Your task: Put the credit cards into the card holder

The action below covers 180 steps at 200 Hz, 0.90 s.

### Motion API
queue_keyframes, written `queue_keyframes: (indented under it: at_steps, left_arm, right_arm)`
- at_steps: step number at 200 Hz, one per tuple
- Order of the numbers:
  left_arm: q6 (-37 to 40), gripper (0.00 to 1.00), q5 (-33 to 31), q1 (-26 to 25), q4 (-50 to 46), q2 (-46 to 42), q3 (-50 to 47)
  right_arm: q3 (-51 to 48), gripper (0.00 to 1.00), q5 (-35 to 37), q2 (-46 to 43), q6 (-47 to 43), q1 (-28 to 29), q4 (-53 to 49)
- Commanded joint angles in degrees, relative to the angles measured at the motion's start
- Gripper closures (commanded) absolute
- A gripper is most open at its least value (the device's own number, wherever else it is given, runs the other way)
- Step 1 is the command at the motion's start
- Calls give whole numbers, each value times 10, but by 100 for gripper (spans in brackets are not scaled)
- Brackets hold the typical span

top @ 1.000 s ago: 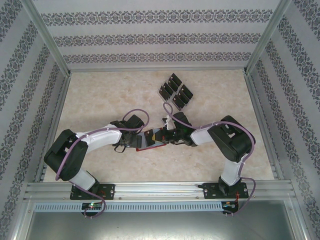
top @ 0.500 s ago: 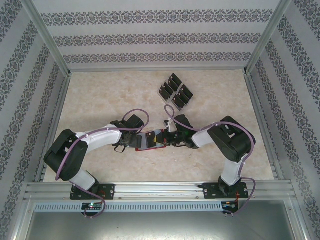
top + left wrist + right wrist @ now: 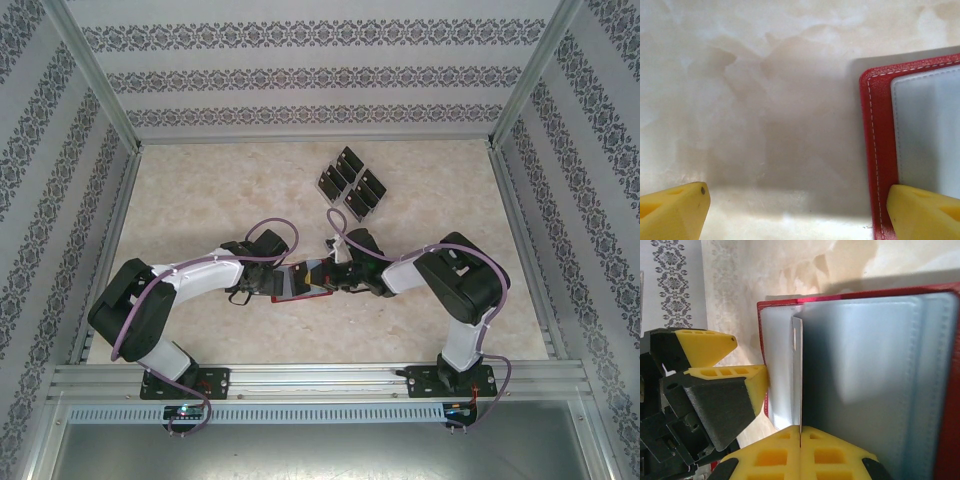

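Observation:
The card holder (image 3: 300, 284) lies open on the table between the two arms, red outside (image 3: 879, 150) and grey inside (image 3: 880, 365). My right gripper (image 3: 800, 437) is shut on a thin credit card (image 3: 797, 375), seen edge-on and standing upright over the holder's left half. In the top view the right gripper (image 3: 330, 277) sits at the holder's right side. My left gripper (image 3: 797, 212) is open wide, and one yellow finger (image 3: 925, 212) rests over the holder's edge while the other stands over bare table. More black credit cards (image 3: 352, 183) stand further back.
The spare cards sit in a clear slotted rack (image 3: 340, 170) on the marble-patterned table (image 3: 200, 190). Metal frame rails (image 3: 320, 375) and patterned walls enclose the table. The left gripper's fingers (image 3: 707, 347) are close beside the right gripper.
My right gripper with its card has edged slightly left over the card holder. The left arm has stayed still.

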Motion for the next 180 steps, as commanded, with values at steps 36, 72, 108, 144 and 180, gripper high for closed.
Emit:
queue_keyframes:
  at_steps: [36, 72, 108, 144, 180]
  left_arm:
    - [-4, 8, -4, 7, -21, 9, -12]
    - [-5, 8, -3, 7, -19, 8, -13]
    - [-4, 8, -2, 6, -21, 7, -11]
    - [-6, 8, -2, 7, -29, 2, -5]
    - [-6, 8, 6, 8, -48, -14, 19]
  right_arm:
    - [9, 100, 8, 19, 4, 19, -7]
    - [11, 91, 14, 6, 7, 23, -19]
    - [19, 53, 30, -46, -10, 19, -75]
    - [31, 39, 43, -88, -28, 14, -131]
    - [34, 37, 83, -132, -48, 6, -195]
